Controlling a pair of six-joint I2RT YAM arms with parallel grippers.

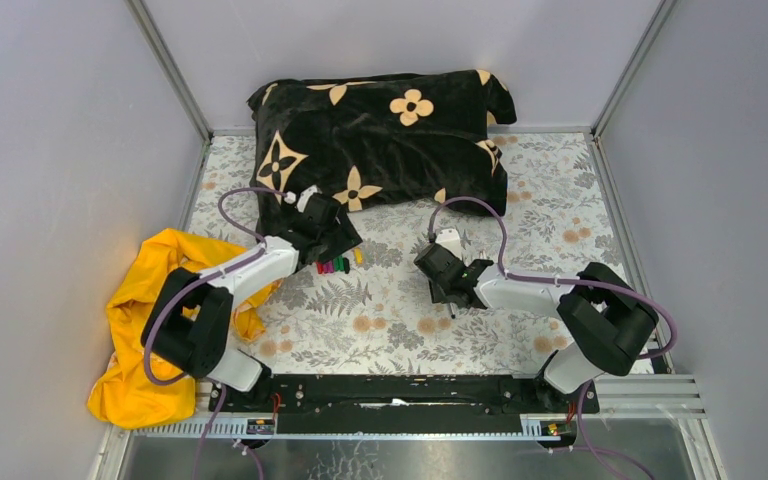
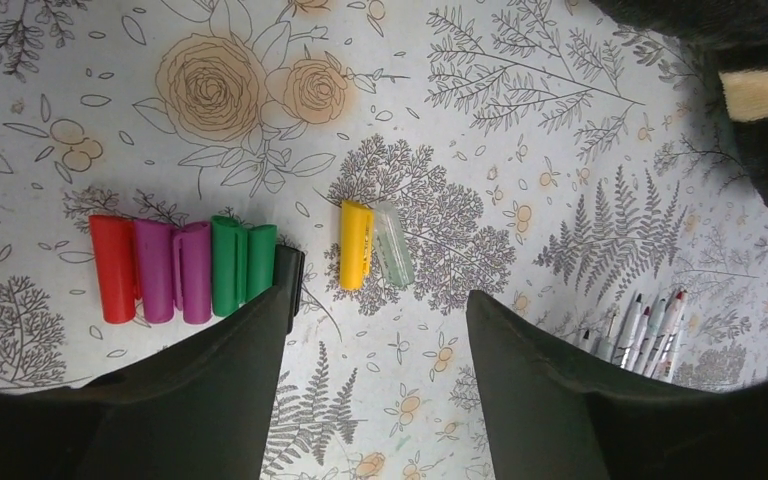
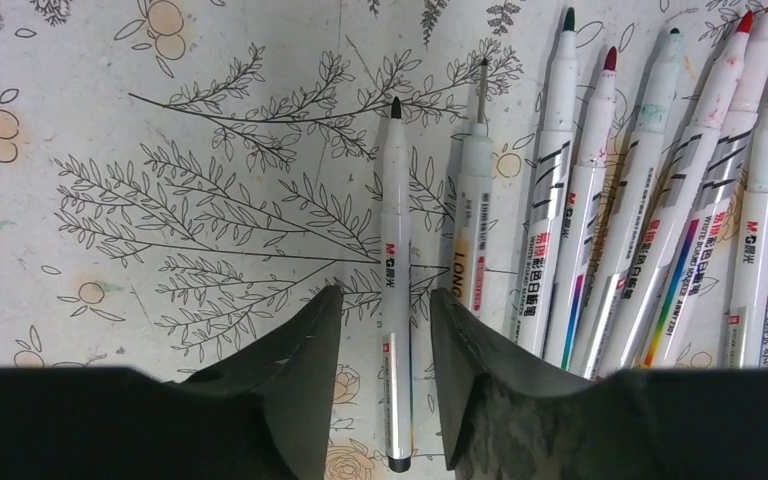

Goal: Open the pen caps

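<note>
The pen caps lie in a row on the floral table cover: red (image 2: 112, 268), two magenta (image 2: 175, 272), two green (image 2: 243, 264), a black one, then yellow (image 2: 355, 243) and a pale clear one (image 2: 393, 243). They show small in the top view (image 1: 335, 266). My left gripper (image 2: 380, 300) is open and empty just short of them, its left finger beside the green caps. Several uncapped whitish pens (image 3: 640, 200) lie side by side. My right gripper (image 3: 385, 298) is open, its fingers on either side of a black-tipped pen (image 3: 395, 210) lying on the table, not touching it.
A black pillow with tan flowers (image 1: 380, 130) lies at the back. A yellow cloth (image 1: 140, 310) is heaped at the left by the left arm. Grey walls enclose the table. The pens also show at the right of the left wrist view (image 2: 645, 325).
</note>
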